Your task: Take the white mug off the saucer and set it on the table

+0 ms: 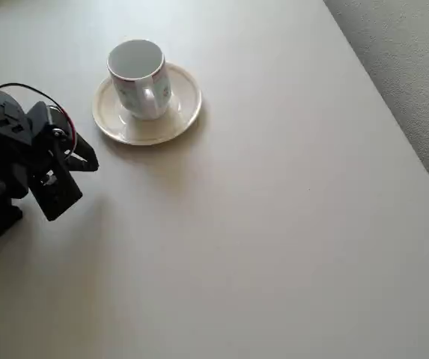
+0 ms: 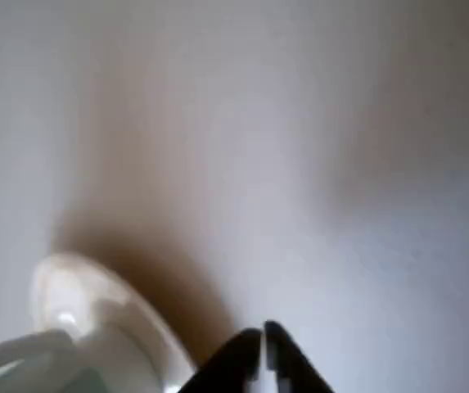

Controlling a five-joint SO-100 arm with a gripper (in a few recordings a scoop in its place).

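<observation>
Beige table (image 1: 274,224), carpet at far edge. White mug (image 1: 138,77) upright on saucer (image 1: 180,120); nothing lifted yet. My gripper (image 2: 263,344), fingertips together, empty, just beside saucer. Approach, grasp, placement remain.

Your arm (image 1: 19,161) is all black — blocky joints, thin red and black cables, pointed black gripper (image 2: 263,348) fingers.

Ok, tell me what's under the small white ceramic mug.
The small white ceramic mug stands on the round cream glossy saucer, on the beige table. The saucer's centre well is covered by the mug.
</observation>
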